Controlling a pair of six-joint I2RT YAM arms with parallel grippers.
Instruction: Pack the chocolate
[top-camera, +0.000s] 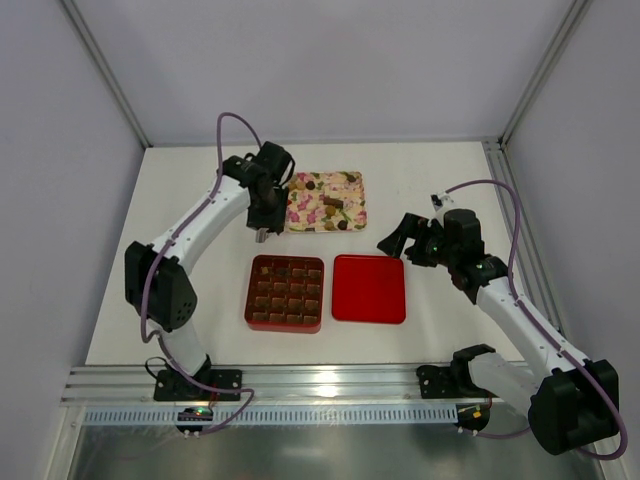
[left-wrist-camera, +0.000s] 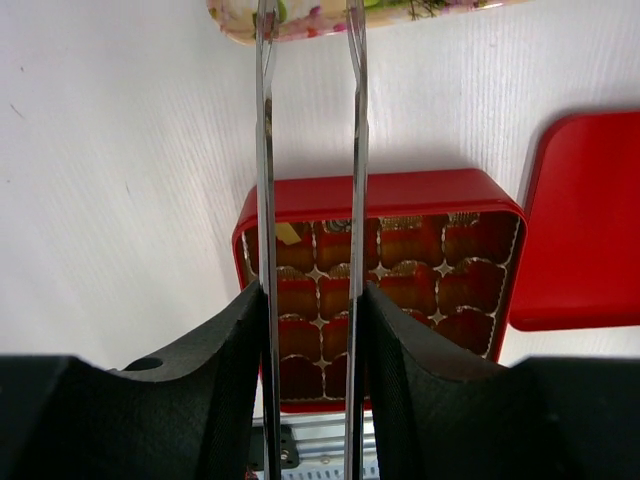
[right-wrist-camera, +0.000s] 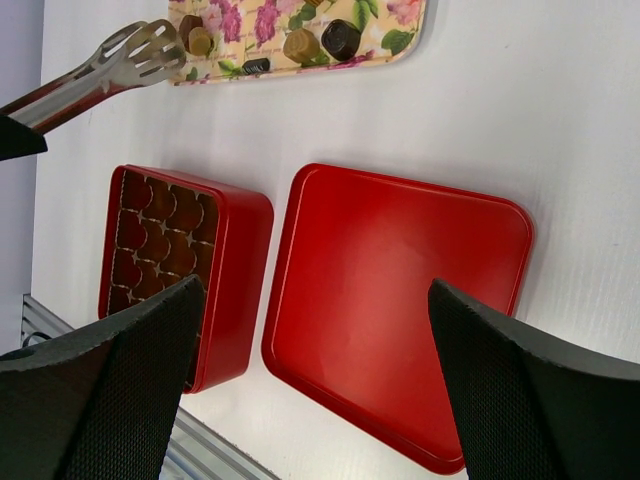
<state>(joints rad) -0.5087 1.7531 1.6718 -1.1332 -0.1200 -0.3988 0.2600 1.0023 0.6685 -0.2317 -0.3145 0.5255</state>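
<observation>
Several small brown chocolate pieces (top-camera: 335, 207) lie on the cream floral tray (top-camera: 352, 180), and they also show in the right wrist view (right-wrist-camera: 340, 38). My left gripper (top-camera: 262, 210) is shut on metal tongs (left-wrist-camera: 265, 150). The tongs' tips (right-wrist-camera: 150, 45) hang empty at the tray's near left edge (left-wrist-camera: 300, 20). The square red box (top-camera: 248, 295) stands open below them, with a grid of brownish cups. I cannot tell if any cup is filled. My right gripper (top-camera: 400, 240) is open and empty above the flat red lid (right-wrist-camera: 400, 300).
The red lid (top-camera: 369, 288) lies flat right of the box, almost touching it. The box (left-wrist-camera: 380, 192) and lid (left-wrist-camera: 590, 220) show under the tongs in the left wrist view. A metal rail (top-camera: 320, 380) runs along the table's near edge. White walls stand on both sides.
</observation>
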